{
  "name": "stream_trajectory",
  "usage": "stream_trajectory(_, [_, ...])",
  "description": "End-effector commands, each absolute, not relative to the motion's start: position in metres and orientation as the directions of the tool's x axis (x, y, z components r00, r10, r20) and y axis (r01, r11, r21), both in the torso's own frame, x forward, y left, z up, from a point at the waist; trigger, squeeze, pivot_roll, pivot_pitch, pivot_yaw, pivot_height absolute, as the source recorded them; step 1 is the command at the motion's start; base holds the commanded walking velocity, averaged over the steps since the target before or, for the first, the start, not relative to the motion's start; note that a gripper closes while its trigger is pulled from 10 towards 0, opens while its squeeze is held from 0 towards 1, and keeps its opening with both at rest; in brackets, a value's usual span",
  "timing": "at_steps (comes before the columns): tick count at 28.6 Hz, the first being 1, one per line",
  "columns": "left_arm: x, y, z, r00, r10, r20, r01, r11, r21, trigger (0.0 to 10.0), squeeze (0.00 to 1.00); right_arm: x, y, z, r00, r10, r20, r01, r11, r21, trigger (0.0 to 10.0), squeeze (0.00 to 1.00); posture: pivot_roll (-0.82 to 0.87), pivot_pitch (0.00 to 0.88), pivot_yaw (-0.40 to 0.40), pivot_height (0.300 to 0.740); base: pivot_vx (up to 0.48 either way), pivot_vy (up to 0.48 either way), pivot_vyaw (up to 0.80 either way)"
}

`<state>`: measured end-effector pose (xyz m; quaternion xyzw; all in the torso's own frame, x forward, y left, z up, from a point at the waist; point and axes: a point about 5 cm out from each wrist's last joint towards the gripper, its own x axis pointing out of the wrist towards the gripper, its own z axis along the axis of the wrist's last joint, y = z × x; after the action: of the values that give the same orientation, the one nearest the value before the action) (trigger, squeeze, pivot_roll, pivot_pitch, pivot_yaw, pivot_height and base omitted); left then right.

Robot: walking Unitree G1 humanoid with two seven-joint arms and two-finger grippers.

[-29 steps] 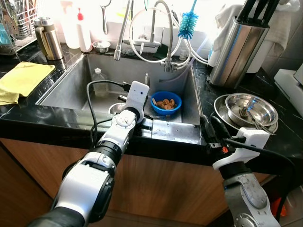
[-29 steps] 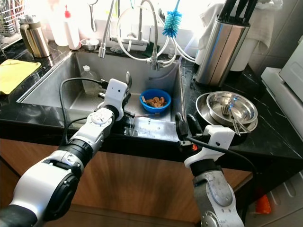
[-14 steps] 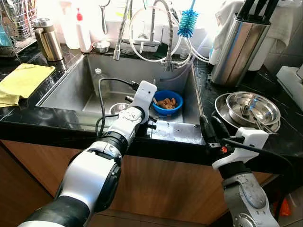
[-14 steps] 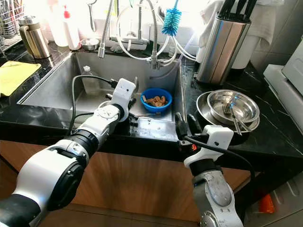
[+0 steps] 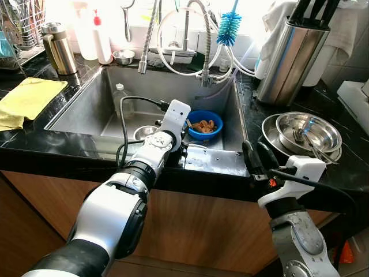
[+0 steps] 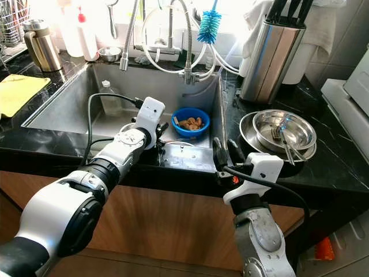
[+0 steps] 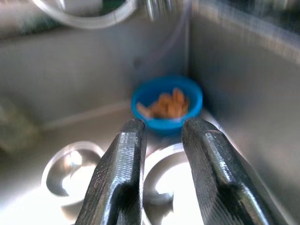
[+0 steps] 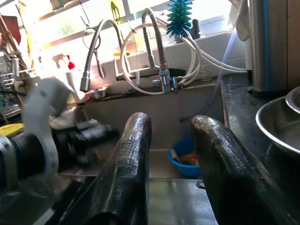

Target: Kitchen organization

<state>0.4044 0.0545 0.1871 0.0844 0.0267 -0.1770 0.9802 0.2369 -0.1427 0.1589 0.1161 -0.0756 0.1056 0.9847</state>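
Observation:
A blue bowl holding brown food scraps sits in the right part of the steel sink. My left gripper reaches over the sink's front edge, open and empty. Its fingertips stop a little short of the blue bowl. Two small steel bowls lie on the sink floor under the fingers. My right gripper hovers open and empty at the front edge of the black counter, right of the sink.
Stacked steel bowls with utensils rest on the right counter in front of a tall steel holder. A plastic bottle stands in the sink. Faucet hoses and a blue brush hang at the back. A yellow cloth lies left.
My left gripper has shifted right and a little forward toward the blue bowl and is still moving. The right arm has stayed put.

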Motion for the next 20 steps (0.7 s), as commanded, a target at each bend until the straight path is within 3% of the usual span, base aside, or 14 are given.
stream_trajectory(1, [0.406, 0.058, 0.206, 0.940, -0.335, 0.066, 0.327, 0.939, 0.109, 10.0, 0.00, 0.238, -0.146, 0.163, 0.968, 0.166, 0.186, -0.201, 0.962, 0.185, 10.0, 0.00, 0.06, 0.034, -0.051, 0.740, 0.000, 0.000, 0.00])
stream_trajectory(5, [0.405, 0.070, 0.214, 0.934, -0.307, 0.181, 0.296, 0.952, 0.082, 10.0, 0.00, 0.239, -0.149, 0.165, 0.971, 0.139, 0.193, -0.170, 0.973, 0.153, 10.0, 0.00, 0.06, 0.037, -0.052, 0.740, 0.000, 0.000, 0.00])
stream_trajectory(9, [0.404, 0.072, 0.214, 0.932, -0.303, 0.197, 0.293, 0.953, 0.080, 10.0, 0.00, 0.239, -0.149, 0.165, 0.972, 0.134, 0.195, -0.164, 0.975, 0.150, 10.0, 0.00, 0.06, 0.037, -0.052, 0.740, 0.000, 0.000, 0.00])
stream_trajectory(12, [0.391, 0.113, 0.204, 0.919, -0.222, 0.326, 0.213, 0.975, 0.065, 10.0, 0.00, 0.238, -0.169, 0.176, 0.965, -0.045, 0.258, 0.030, 0.998, 0.062, 10.0, 0.00, 0.07, 0.038, -0.052, 0.740, 0.000, 0.000, 0.00])
stream_trajectory(20, [0.375, 0.132, 0.182, 0.925, -0.210, 0.318, 0.190, 0.977, 0.091, 10.0, 0.00, 0.228, -0.192, 0.181, 0.930, -0.213, 0.299, 0.223, 0.975, 0.000, 10.0, 0.00, 0.08, 0.028, -0.062, 0.740, 0.000, 0.000, 0.00])
